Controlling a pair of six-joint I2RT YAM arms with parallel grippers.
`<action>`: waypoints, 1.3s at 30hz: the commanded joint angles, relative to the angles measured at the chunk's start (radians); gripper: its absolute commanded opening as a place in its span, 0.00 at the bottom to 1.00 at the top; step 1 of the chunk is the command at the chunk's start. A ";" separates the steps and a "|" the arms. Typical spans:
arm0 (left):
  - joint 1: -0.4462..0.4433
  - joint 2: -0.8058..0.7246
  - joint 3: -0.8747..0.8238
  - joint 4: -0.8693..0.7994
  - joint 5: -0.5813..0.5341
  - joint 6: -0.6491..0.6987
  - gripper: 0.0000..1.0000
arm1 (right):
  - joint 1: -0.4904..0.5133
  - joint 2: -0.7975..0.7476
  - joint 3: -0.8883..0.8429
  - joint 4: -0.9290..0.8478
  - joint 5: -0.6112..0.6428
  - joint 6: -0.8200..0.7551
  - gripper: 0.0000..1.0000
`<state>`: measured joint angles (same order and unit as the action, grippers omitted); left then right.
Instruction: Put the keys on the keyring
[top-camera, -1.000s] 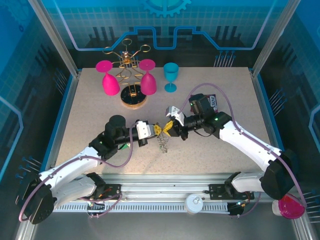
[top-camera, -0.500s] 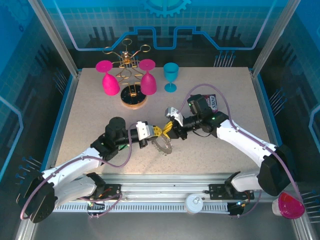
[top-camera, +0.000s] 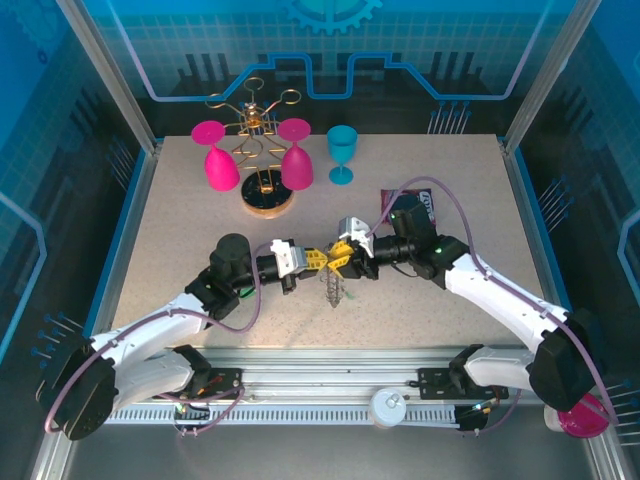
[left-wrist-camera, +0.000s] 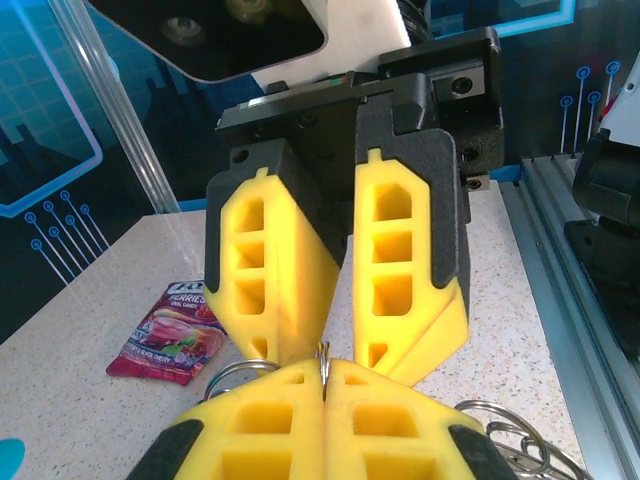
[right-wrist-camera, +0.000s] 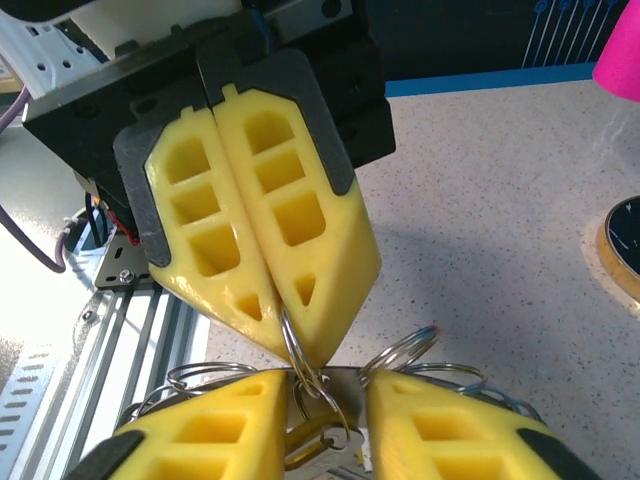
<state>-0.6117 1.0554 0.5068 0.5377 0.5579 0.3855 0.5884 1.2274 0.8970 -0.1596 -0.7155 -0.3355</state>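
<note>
Speckled table (top-camera: 200, 210), blue walls. Grippers meet tip to tip. Left gripper (top-camera: 312, 259) pinched tight on keyring (top-camera: 333, 290), so it hangs steady. Right gripper (right-wrist-camera: 328, 388) fingers apart round loops; can't tell if squeezing.

From above, the keyring (top-camera: 332, 290) hangs edge-on, whatever is on it too small to tell. The right wrist view's bottom edge cuts it off inside the right claw (right-wrist-camera: 328, 392), leaving its grip unclear.
</note>
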 joint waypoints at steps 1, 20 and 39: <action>-0.003 0.008 -0.002 0.063 0.052 -0.028 0.00 | -0.002 -0.019 -0.009 0.059 -0.023 -0.009 0.22; -0.004 0.025 0.188 -0.464 -0.061 0.198 0.09 | 0.126 0.100 0.289 -0.474 0.186 -0.281 0.00; -0.004 -0.065 0.056 -0.182 -0.025 0.183 0.00 | 0.010 -0.014 0.031 -0.117 0.078 0.066 0.40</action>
<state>-0.6117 1.0206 0.5682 0.2459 0.5064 0.5762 0.6010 1.2358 0.9585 -0.3824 -0.5598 -0.3477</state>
